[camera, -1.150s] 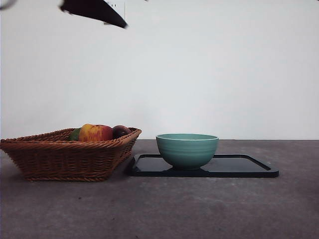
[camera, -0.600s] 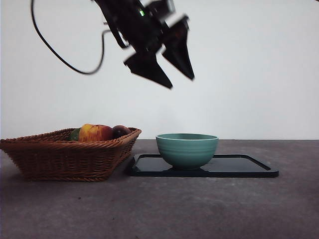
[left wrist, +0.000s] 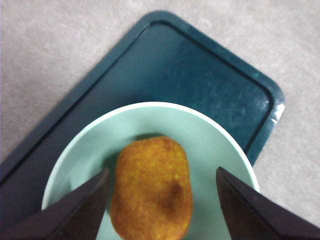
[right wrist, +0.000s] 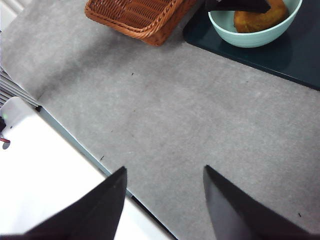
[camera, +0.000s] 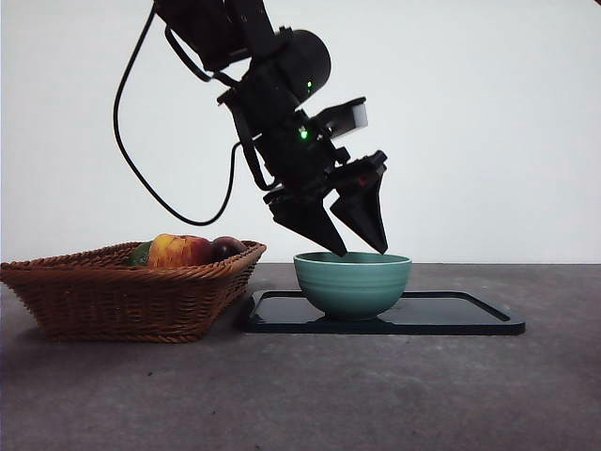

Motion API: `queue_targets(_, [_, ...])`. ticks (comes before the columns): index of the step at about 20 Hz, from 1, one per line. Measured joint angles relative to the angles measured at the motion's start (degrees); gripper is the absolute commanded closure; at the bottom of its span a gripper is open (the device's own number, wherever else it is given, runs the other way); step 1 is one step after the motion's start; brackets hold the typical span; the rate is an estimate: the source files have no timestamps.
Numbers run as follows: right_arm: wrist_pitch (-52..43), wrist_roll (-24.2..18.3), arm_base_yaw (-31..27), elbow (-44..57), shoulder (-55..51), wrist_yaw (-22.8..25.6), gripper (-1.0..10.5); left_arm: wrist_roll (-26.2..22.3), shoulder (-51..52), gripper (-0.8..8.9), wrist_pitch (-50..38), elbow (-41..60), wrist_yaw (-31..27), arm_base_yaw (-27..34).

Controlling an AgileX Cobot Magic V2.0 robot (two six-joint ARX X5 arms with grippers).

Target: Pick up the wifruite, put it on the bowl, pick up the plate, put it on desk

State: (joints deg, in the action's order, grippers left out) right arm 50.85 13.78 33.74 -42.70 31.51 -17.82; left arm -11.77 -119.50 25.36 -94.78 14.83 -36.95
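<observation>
Just fruit (left wrist: 152,192) inside unlabelled bowl (left wrist: 220,140)

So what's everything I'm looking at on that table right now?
bowl: one, pale teal-green, standing on the tray.
brown fruit: one, orange-brown and oval, lying inside the bowl.
tray: one, flat and black with a raised rim, on the desk right of the basket.
basket: one, brown wicker, on the desk.
basket fruit: several, red-yellow, dark and green; exact count cannot be told.
desk: one, dark grey tabletop.
left gripper: black, open, just above the bowl.
right gripper: black, open, over bare desk away from the bowl.
</observation>
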Motion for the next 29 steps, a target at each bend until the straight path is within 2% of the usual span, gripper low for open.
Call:
queue_targets(13, [0.02, 0.0, 0.0, 0.0, 0.0, 0.04, 7.0, -1.05, -3.19, 4.81, -0.83, -0.17, -0.37, -0.33])
queue_targets(16, [0.04, -0.02, 0.0, 0.0, 0.0, 0.04, 7.0, -1.03, -3.19, 6.53, -0.98, -0.2, -0.37, -0.33])
queue_targets(17, [0.04, -0.04, 0.0, 0.0, 0.0, 0.04, 7.0, -1.05, -3.19, 6.83, -1.01, -0.2, -0.37, -0.33])
queue_targets(23, [0.07, -0.07, 0.0, 0.0, 0.0, 0.07, 7.0, -1.01, -2.95, 6.91, 3.76, -2.73, -0.37, -0.33])
queue_targets(26, [0.07, -0.2, 0.0, 0.0, 0.0, 1.18, 7.0, -0.22, 1.88, 6.91, 5.68, -2.8, -0.42, -0.33])
queue_targets(29, [0.07, -0.26, 0.0, 0.0, 0.0, 1.42, 7.0, 2.89, 12.31, 6.91, 6.23, -3.58, -0.42, -0.22])
